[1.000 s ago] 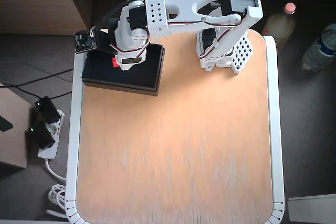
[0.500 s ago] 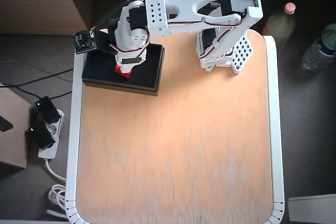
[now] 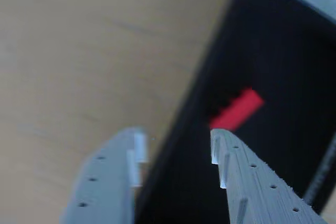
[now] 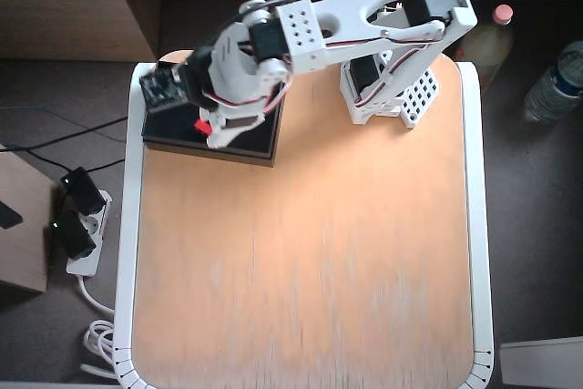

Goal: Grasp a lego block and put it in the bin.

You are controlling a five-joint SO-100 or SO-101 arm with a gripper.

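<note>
Red block [image 3: 239,109] lies inside the black bin [image 3: 294,51], gripper [image 3: 176,148] above with jaws apart and empty; drop looks done, only the retreat left.

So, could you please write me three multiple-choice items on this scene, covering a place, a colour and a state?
1. Where is the lego block?
A. inside the bin
B. on the bare table
C. on the floor

2. What colour is the block?
A. blue
B. red
C. yellow

3. How is the gripper?
A. shut on the block
B. shut and empty
C. open and empty

Answers: 1 A, the wrist view shows it on the black floor of the bin; 2 B, it is bright red in both views; 3 C, the jaws stand apart with nothing between them.
</note>
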